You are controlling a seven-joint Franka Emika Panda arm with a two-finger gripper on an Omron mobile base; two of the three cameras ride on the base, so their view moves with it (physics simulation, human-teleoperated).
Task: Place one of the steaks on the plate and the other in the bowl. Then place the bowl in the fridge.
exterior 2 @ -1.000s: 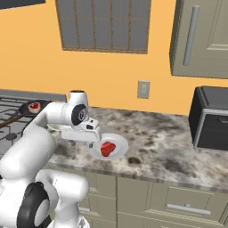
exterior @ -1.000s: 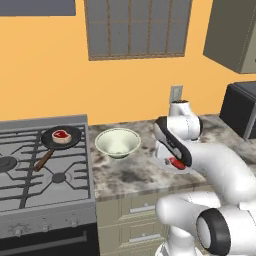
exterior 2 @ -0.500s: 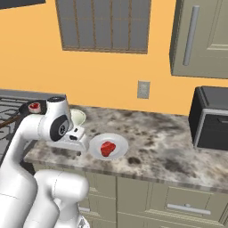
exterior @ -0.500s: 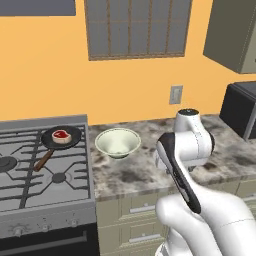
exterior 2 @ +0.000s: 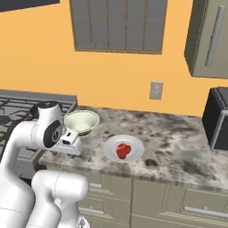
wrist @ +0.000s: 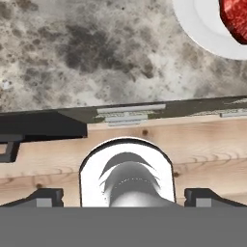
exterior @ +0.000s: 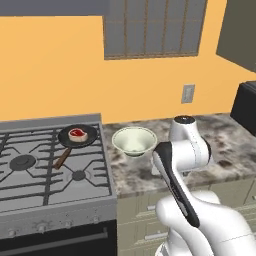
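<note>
The counter (exterior 2: 178,147) is mottled grey polished stone, the plate (exterior 2: 133,144) on it smooth glossy white, the bowl (exterior: 134,141) beside it matt cream (ceramic-looking), and the floor (wrist: 202,144) below the counter knotty pale wood.

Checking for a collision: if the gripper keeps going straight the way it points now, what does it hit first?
Probably the robot's own white base or the wooden floor, in front of the counter's edge. The open gripper holds nothing; depth is uncertain.

Nothing to read here, honestly. No labels, brand names, numbers or signs on anything I can make out; every surface looks plain, and the stove knobs are too small to tell.
</note>
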